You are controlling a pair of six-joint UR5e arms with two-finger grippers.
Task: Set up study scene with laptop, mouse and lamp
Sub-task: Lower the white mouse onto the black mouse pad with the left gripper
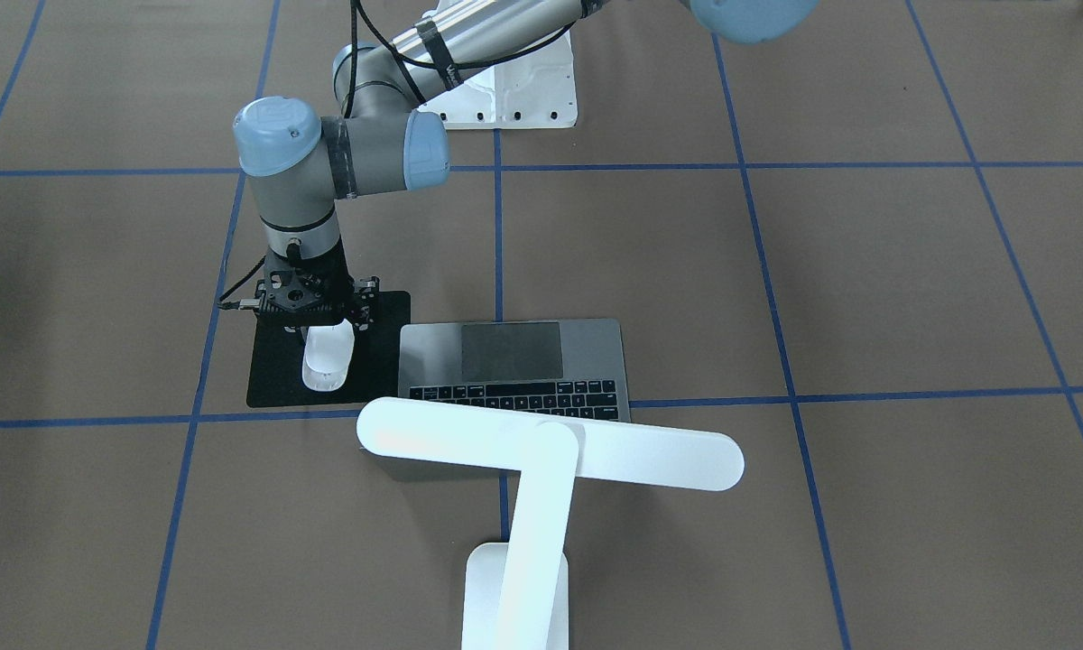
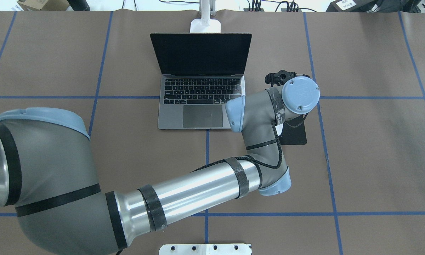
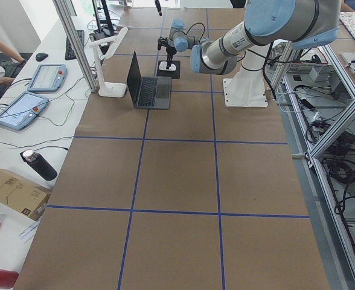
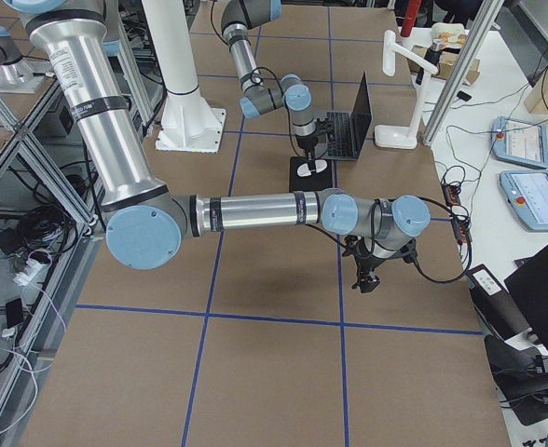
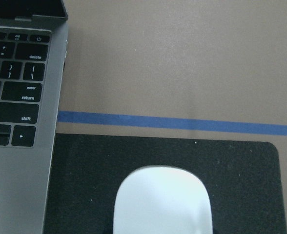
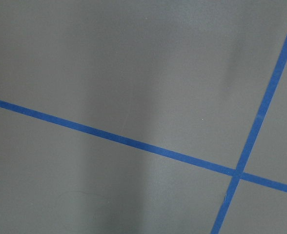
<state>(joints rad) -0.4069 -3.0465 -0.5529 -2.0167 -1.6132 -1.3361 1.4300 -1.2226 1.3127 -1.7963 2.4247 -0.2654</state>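
Note:
The laptop (image 1: 514, 361) stands open at the table's middle, with its dark screen (image 2: 200, 53) upright. The white lamp (image 1: 550, 447) stands behind it, its bar head behind the screen. The white mouse (image 1: 328, 361) lies on a black mouse pad (image 1: 379, 352) at the laptop's right. My left gripper (image 1: 323, 327) reaches across and is down on the mouse's rear end; it is opening, with the fingertips hidden under the wrist. The left wrist view shows the mouse (image 5: 163, 200) close below. My right gripper (image 4: 365, 279) hangs over bare table; I cannot tell whether it is open or shut.
The robot's white bolted base plate (image 1: 514, 90) is behind the laptop on the robot's side. Blue tape lines (image 6: 133, 141) cross the brown table. Tablets (image 3: 20, 109) and a bottle (image 3: 38, 164) lie on a side bench beyond the table's far edge.

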